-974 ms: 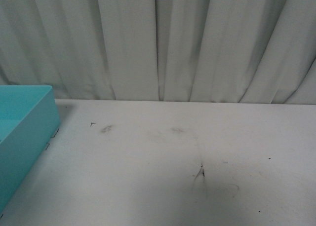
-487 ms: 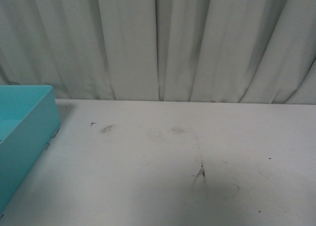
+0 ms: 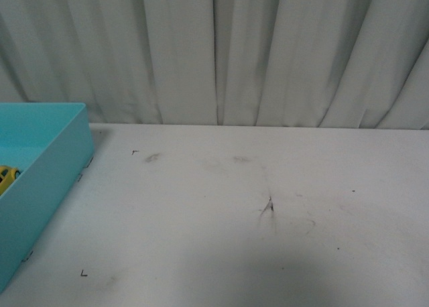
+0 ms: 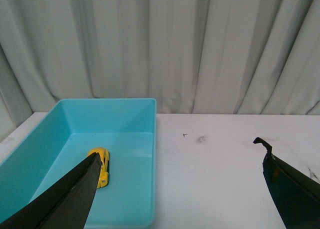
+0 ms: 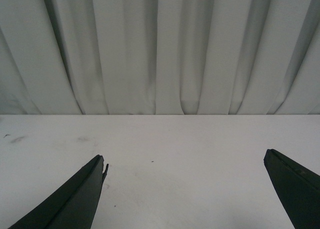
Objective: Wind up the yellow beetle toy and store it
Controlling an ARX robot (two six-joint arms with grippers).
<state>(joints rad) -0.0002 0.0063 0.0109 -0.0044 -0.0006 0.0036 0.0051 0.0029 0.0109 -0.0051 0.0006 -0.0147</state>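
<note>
The yellow beetle toy [image 4: 101, 166] lies on the floor of the teal bin [image 4: 154, 154], alone in it. In the front view only a yellow sliver of the toy [image 3: 6, 177] shows at the left edge, inside the bin [image 3: 60, 179]. My left gripper [image 4: 181, 154] hangs open above the bin's edge and the table, holding nothing; one dark finger partly covers the toy. My right gripper [image 5: 185, 159] is open over bare white table with nothing between its fingers. Neither arm shows in the front view.
The white table [image 3: 255, 233] carries scuff marks and small dark specks. A pale pleated curtain [image 3: 221, 52] closes off the far side right behind the table's back edge. The bin stands at the table's left end.
The front view has shifted: the bin and table marks sit higher in the picture, and a sliver of the yellow toy now shows inside the bin.
</note>
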